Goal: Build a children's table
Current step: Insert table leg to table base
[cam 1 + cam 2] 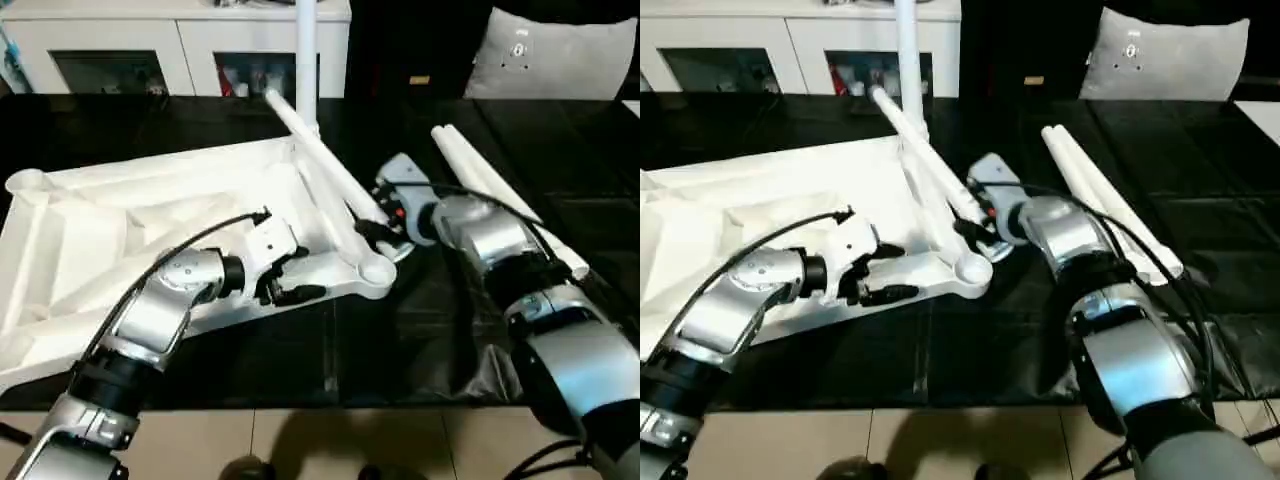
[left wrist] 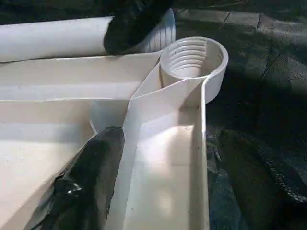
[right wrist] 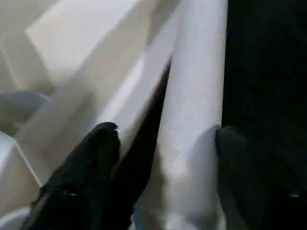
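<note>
Black finger [image 2: 91, 177] rests near threaded corner socket [image 2: 194, 60].

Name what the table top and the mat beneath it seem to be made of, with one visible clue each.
Table top: probably moulded white plastic, smooth and slightly glossy; its ribs and threaded corner socket suggest moulding. Mat: likely thin black sheet or fabric; it creases and shines.

Head views look soft to me overall, fine detail smeared. White table top [image 1: 150, 215] blows out near its left end, ribs barely readable there. Black work surface [image 1: 440, 340] swallows detail, faint sheen only. Silver right forearm [image 1: 585, 365] carries bright highlights. I see dark shadow on pale floor [image 1: 300, 440] at lower edge. Left wrist view: light falls evenly on corner socket [image 2: 193, 60], threads crisp; near finger [image 2: 88, 184] blurred. Right wrist view dim, leg [image 3: 199, 110] out of focus.
</note>
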